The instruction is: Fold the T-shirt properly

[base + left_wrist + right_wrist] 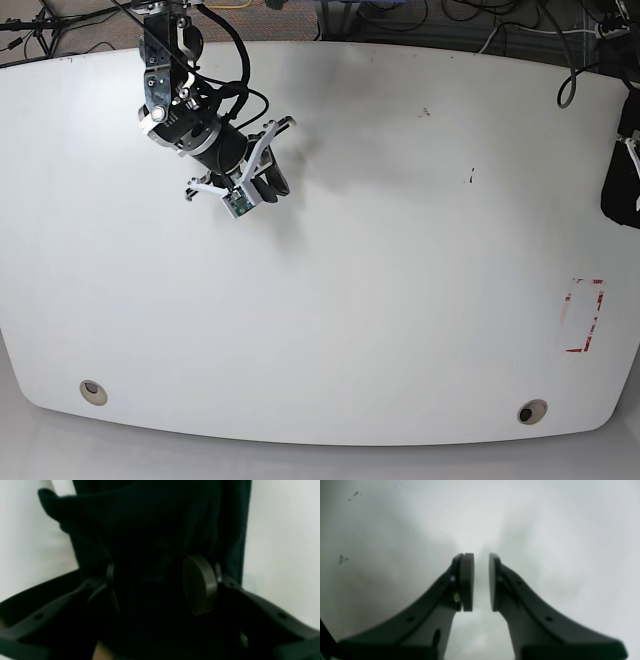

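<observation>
The T-shirt [150,517] is a black cloth that fills the middle of the left wrist view. It lies between and beyond the fingers of my left gripper [155,565]. The jaws stand wide apart, and the bare inner face of one pad [200,585] shows. In the base view the T-shirt [620,190] is a dark mass at the table's far right edge, cut off by the frame. My right gripper [481,557] hangs over bare white table, its pads parallel with a narrow slit and nothing between them. In the base view, the right gripper [272,175] sits at the back left.
The white table [400,300] has a red rectangle mark [583,317] near its right side and two round holes [92,391] [531,411] near the front edge. Black cables run along the floor behind the back edge.
</observation>
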Controlling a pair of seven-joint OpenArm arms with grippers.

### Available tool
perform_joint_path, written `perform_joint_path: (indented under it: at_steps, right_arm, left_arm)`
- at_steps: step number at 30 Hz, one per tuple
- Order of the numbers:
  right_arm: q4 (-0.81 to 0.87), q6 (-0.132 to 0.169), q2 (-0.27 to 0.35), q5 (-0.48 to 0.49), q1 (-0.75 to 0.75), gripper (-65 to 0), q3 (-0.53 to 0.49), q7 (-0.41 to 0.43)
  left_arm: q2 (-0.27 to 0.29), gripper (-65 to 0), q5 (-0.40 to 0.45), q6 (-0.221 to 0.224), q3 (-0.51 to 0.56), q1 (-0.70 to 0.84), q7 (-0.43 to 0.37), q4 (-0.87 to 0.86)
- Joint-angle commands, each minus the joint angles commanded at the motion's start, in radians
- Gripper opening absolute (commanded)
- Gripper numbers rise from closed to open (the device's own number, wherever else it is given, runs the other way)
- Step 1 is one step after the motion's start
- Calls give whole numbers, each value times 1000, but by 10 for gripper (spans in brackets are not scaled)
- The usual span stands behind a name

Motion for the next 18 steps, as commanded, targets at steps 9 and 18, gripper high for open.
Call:
perform_joint_path:
  at_steps: [9, 18]
  right_arm:
    - [-21, -3, 25, -87, -31, -555, 2, 244]
    - [-81, -2, 25, -175, -94, -555, 61, 448]
  left_arm:
    - [212, -326, 38, 9, -11, 3, 117, 456]
    - [509, -325, 189, 123, -3, 118, -66, 640]
